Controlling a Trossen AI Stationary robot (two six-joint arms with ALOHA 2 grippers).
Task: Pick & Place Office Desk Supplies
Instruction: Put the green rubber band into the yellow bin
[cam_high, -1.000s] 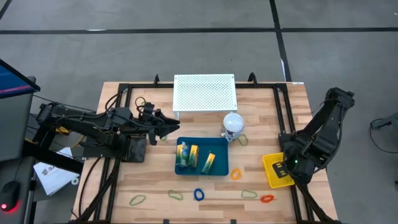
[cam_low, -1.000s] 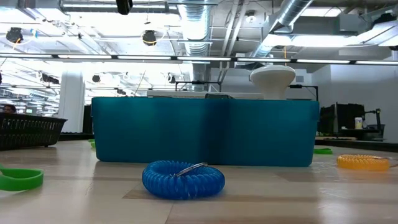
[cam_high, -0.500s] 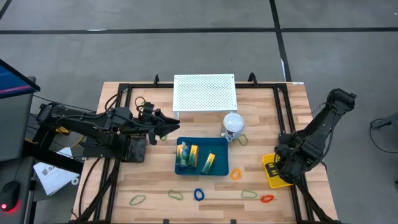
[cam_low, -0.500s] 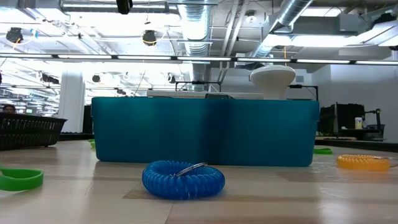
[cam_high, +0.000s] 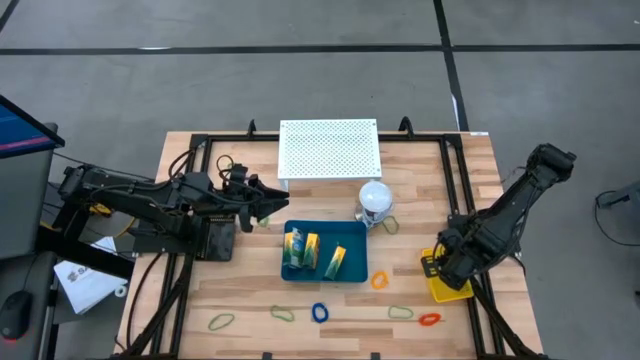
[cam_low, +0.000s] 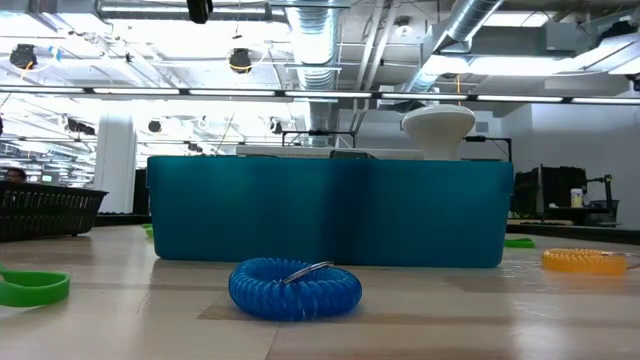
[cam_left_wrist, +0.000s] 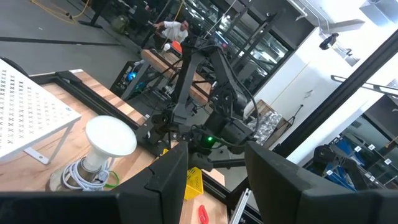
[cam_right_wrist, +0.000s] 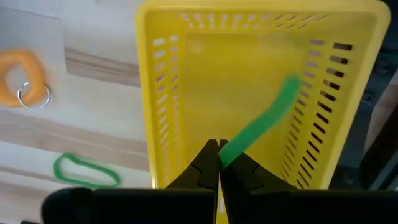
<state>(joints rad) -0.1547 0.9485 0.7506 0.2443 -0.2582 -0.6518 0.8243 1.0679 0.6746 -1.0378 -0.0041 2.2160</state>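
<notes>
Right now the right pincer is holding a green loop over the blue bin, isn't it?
Not quite. The right pincer is pinching a green loop, but it hangs over the yellow basket, not the blue bin. The right wrist view shows it clearly.

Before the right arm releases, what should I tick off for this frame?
1. Right gripper shut on the green loop: ok.
2. Loop hangs over the yellow basket: ok.
3. Basket stands on the table's right edge, upright: ok.
4. Left gripper waits beside the blue bin, holding nothing: ok.
5. Orange loop and another green loop lie outside the basket: not ok.
</notes>
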